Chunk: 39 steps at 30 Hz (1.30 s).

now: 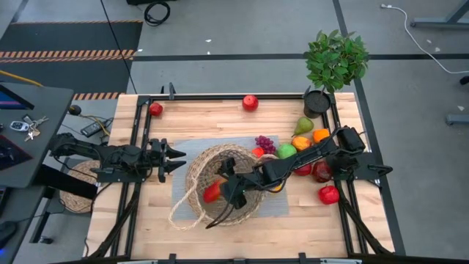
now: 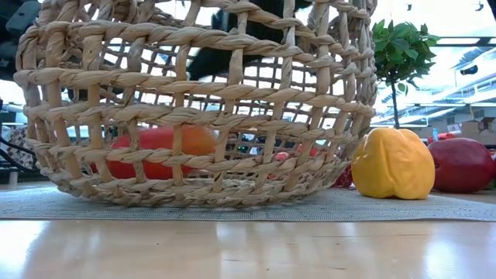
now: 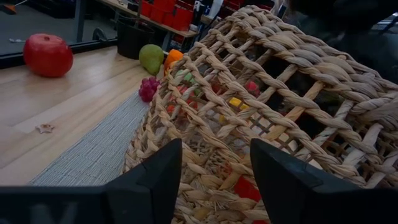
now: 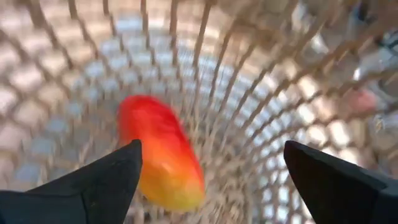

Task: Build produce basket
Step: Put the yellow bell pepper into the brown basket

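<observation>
The tan wicker basket (image 1: 220,183) (image 2: 194,101) stands on a grey placemat (image 1: 181,187). A red-orange mango (image 1: 212,192) (image 4: 161,152) (image 2: 159,151) lies on the basket's floor. My right gripper (image 4: 211,180) (image 1: 229,188) reaches into the basket from the table's right side. It is open, with its fingers above the mango and apart from it. My left gripper (image 3: 214,180) (image 1: 180,160) is open and level, close to the outside of the basket's left wall (image 3: 261,106).
Right of the basket lie purple grapes (image 1: 265,143), a green apple (image 1: 286,151), a pear (image 1: 303,126), an orange (image 1: 320,136), a yellow pepper (image 2: 394,163) and red apples (image 1: 329,194). Two more apples (image 1: 250,103) (image 1: 156,109) sit near the far edge. A potted plant (image 1: 333,66) stands at the far right corner.
</observation>
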### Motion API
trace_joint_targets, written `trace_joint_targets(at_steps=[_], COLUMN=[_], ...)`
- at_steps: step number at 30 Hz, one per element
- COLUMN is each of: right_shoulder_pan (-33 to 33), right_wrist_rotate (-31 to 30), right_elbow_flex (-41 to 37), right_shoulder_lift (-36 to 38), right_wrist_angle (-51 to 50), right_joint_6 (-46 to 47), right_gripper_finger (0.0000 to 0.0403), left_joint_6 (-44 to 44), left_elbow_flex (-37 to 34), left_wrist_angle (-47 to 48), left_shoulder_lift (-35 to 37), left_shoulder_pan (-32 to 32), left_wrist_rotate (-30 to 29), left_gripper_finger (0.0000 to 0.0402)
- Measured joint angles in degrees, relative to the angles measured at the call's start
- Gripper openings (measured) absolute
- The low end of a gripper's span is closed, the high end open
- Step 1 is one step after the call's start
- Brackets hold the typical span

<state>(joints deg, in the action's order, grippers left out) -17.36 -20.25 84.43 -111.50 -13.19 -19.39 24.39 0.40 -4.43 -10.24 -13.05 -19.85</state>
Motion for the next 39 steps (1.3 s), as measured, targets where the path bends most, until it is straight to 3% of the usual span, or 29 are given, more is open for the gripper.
trace_joint_targets(at_steps=[7,18,26,39], right_shoulder_pan=[-1.11,-6.10,-9.13,-11.48], right_wrist_rotate=[-4.17,-12.55,-15.10,-14.40], right_elbow_flex=[7.02,8.36,8.36,8.36], right_shoulder_lift=[2.35,17.33,25.88,33.22], right_wrist_angle=[-1.63,-14.41,-31.92,-60.09], right_joint_6=[-4.44,1.69,23.05,58.49], right_gripper_finger=[0.0392,0.0372,0.0355,0.0348], left_joint_6=[-0.01,0.01,0.01,0.01], left_elbow_flex=[0.00,0.00,0.00,0.00], left_wrist_angle=[-0.02,0.00,0.00,0.00], left_shoulder_lift=[0.00,0.00,0.00,0.00], left_shoulder_pan=[0.01,0.00,0.00,0.00], left_wrist_rotate=[0.00,0.00,-0.01,0.00], left_gripper_finger=[0.0193,0.0194,0.0198,0.0196])
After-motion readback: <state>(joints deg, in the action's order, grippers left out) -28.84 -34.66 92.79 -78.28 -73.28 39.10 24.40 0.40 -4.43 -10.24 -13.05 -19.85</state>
